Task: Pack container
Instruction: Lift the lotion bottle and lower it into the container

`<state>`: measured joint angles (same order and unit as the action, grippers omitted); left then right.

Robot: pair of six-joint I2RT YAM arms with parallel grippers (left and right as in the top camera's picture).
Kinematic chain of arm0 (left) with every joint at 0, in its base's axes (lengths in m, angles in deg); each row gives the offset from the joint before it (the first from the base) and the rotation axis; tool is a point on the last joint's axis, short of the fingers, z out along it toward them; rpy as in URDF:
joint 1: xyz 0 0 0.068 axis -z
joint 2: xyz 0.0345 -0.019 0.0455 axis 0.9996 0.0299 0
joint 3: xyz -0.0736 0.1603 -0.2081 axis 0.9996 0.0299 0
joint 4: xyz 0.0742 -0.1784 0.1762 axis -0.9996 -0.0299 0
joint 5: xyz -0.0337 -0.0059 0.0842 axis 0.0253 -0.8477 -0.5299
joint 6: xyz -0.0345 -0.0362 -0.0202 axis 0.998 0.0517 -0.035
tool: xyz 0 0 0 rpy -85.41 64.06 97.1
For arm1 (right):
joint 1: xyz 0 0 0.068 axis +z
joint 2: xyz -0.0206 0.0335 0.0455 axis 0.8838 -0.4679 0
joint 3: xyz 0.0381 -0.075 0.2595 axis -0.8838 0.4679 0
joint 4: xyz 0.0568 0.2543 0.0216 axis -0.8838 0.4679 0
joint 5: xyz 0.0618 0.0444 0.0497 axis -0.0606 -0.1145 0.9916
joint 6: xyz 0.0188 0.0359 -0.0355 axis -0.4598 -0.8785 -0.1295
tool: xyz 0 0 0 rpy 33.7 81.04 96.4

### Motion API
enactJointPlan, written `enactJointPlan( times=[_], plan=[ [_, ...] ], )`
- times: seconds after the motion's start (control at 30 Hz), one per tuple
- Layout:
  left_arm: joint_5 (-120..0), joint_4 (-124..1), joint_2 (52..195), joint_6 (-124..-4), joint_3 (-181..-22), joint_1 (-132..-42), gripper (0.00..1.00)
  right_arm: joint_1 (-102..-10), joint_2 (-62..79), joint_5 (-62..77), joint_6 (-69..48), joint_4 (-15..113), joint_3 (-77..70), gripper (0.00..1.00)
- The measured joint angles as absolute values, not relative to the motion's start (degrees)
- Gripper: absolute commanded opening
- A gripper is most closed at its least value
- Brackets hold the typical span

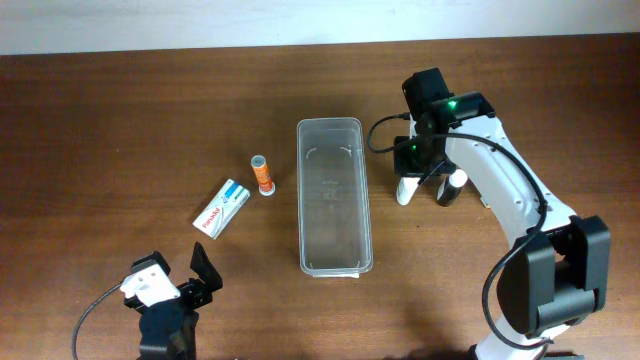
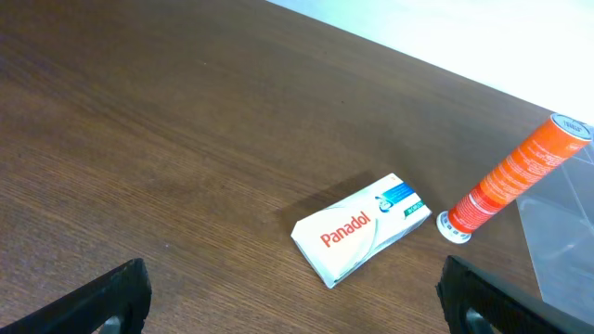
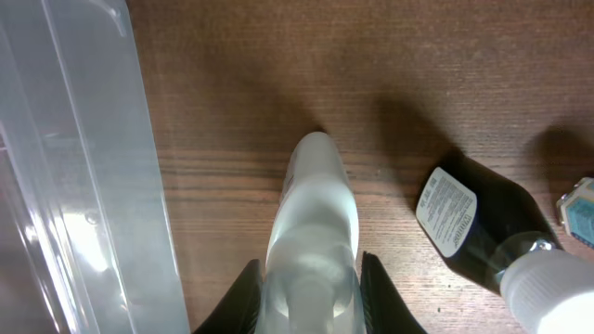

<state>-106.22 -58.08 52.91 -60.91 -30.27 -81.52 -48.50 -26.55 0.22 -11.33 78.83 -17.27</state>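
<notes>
The clear plastic container (image 1: 334,195) lies lengthwise at the table's middle, empty; its wall shows in the right wrist view (image 3: 83,176). My right gripper (image 1: 415,170) is shut on a white bottle (image 3: 314,227) (image 1: 406,189) that stands on the table just right of the container. A dark bottle with a white cap (image 3: 483,232) stands beside it (image 1: 449,187). A white Panadol box (image 2: 362,227) lies and an orange tube (image 2: 515,172) (image 1: 263,174) stands left of the container (image 1: 222,208). My left gripper (image 2: 297,301) is open and empty at the front left (image 1: 175,290).
A small blue-and-white item (image 3: 583,211) shows at the right edge of the right wrist view. The table's far edge meets a white wall (image 1: 300,20).
</notes>
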Motion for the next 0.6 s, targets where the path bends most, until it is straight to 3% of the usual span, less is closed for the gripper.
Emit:
enactJointPlan(
  times=[0.2, 0.6],
  plan=[
    [-106.22, -58.08, 52.91, -60.91, -30.27, -81.52, 0.99, -48.50, -26.53, -0.04, -11.20, 84.43, -20.53, 0.06],
    [-106.22, -58.08, 52.91, -60.91, -30.27, -81.52, 0.99, -41.83, -22.86, -0.43, -10.72, 89.91, -37.05, 0.05]
  ],
)
